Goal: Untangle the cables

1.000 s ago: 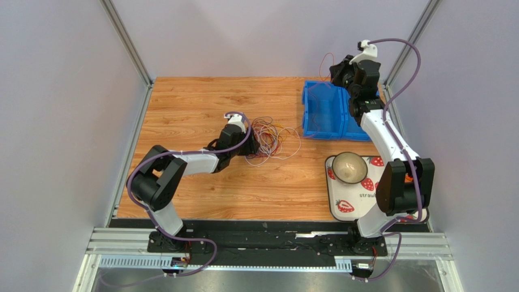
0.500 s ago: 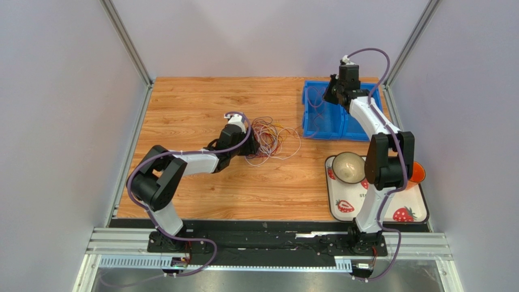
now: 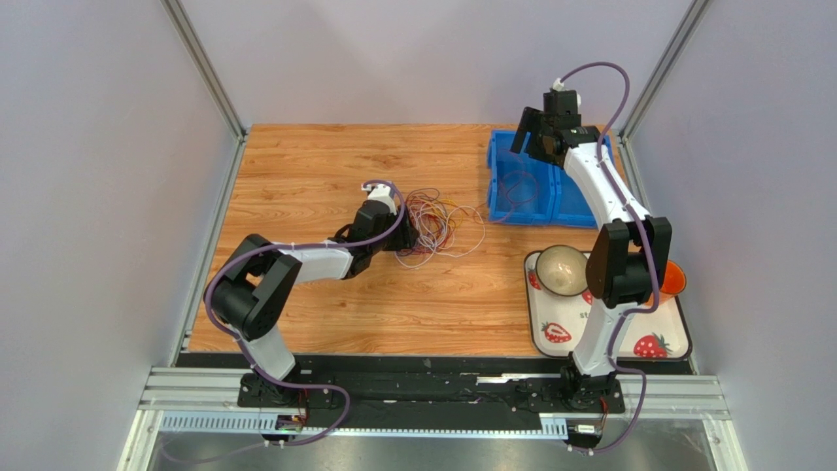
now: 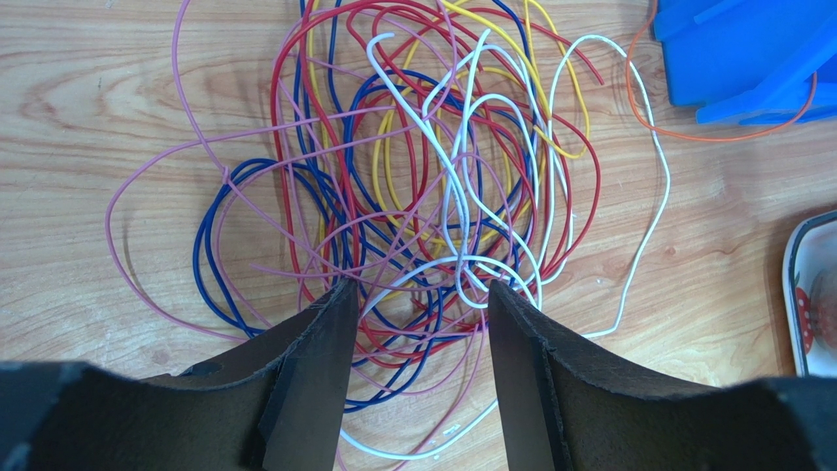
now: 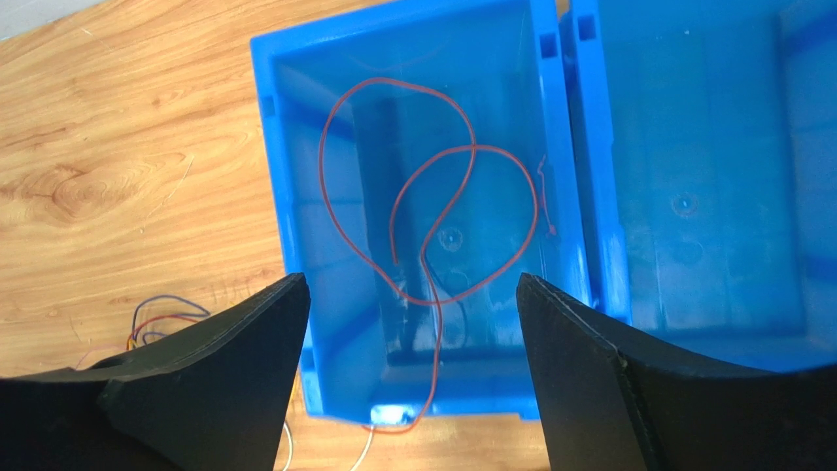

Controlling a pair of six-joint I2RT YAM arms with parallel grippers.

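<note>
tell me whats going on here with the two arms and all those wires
Two robot arms are sorting out a tangle of cables on the table. The right gripper hangs open over the left compartment of a blue bin, where a single reddish cable lies loosely looped, apart from the rest. The left gripper sits open at the near edge of the tangle, with several strands between its fingers. Most cables are not yet separated.
</note>
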